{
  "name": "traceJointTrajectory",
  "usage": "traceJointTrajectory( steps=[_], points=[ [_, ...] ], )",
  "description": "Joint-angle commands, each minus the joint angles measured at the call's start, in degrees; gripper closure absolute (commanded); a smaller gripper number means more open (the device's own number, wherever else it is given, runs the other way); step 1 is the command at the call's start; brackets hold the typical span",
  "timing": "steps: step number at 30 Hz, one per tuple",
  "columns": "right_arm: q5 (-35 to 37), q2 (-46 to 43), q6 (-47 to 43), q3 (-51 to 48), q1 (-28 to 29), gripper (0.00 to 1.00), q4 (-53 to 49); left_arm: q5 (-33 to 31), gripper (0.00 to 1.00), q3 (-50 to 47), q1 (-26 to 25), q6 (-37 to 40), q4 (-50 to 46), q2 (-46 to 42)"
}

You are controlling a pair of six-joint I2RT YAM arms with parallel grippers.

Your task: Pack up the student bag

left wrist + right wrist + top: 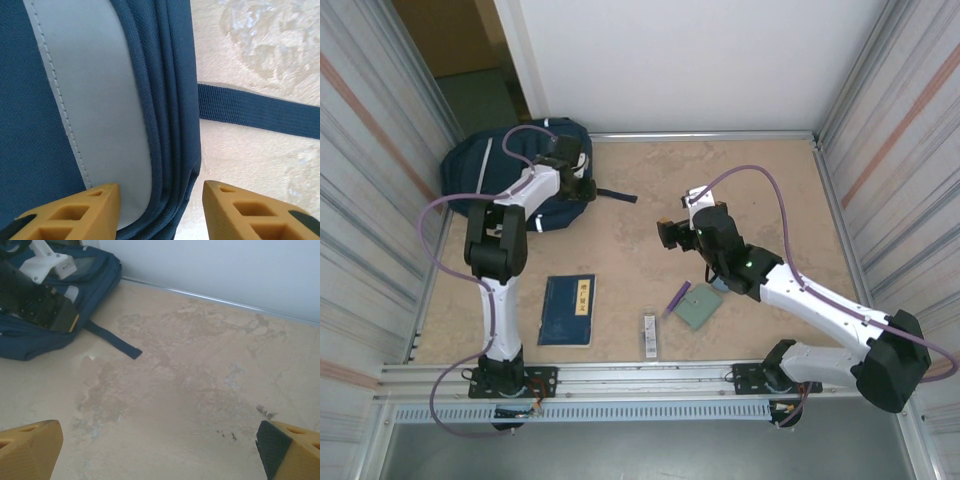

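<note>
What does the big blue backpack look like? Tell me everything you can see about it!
The student bag is navy woven fabric with thin white stripes and a stitched pale grey panel. It lies slumped in the far left corner of the table. One dark strap trails out across the tabletop. The left fingers sit on either side of its folded edge seams.

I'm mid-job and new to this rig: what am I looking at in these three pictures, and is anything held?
Two robot arms stand on a table. The overhead picture shows both; the other two come from cameras on each wrist. The left gripper straddles the edge of the student bag; whether it grips yet is unclear. The right gripper hangs open and empty over bare table. Also lying there: a blue book, a green pad, a purple pen and a small strip.
</note>
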Motion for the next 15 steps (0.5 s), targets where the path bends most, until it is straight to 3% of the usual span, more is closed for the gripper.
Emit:
traceJointTrajectory(
  steps=[1,5,11,15],
  points=[
    [0.8,-0.1,5.3,1.0,-0.9,0.01,-0.5,11.0,0.52,0.6,-2.3,-1.9,-1.1,3.5],
    [-0.1,-0.1,10.6,0.7,-3.5,0.01,-1.9,16.9,0.50,2.2,-6.4,-4.5,3.4,6.0],
    [-1.4,-0.8,19.5,0.1,-9.7,0.01,-6.8,20.5,0.45,12.0,-14.5,-8.2,3.8,10.9],
    [-3.6,-2.2,22.9,-1.4,-13.8,0.01,-8.8,23.3,0.39,16.6,-17.9,-8.2,3.0,9.6]
  ],
)
